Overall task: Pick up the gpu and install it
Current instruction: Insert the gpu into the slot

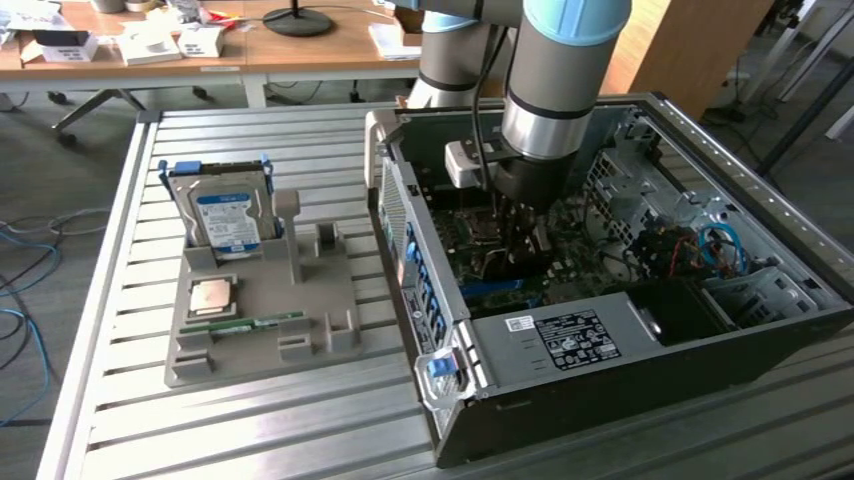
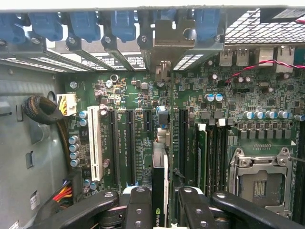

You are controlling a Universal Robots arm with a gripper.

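Observation:
My gripper (image 1: 518, 225) reaches down into the open computer case (image 1: 561, 400), over the green motherboard (image 2: 133, 100). In the wrist view the gripper (image 2: 162, 212) is shut on the gpu (image 2: 160, 183), a thin dark card seen edge-on with a green logo on it. The card stands upright between the black fingers (image 2: 138, 205), in line with a long black expansion slot (image 2: 182, 138). Its silver bracket (image 2: 167, 36) sits at the case's rear opening, among the blue slot latches (image 2: 124, 24).
On the slatted table (image 1: 120, 300), at the exterior view's left, a grey fixture (image 1: 267, 320) holds a hard drive (image 1: 227, 215), a processor chip (image 1: 214, 297) and a green memory stick (image 1: 247, 324). Inside the case are the empty processor socket (image 2: 259, 183), cables (image 2: 43, 109) and a power supply (image 1: 567, 340).

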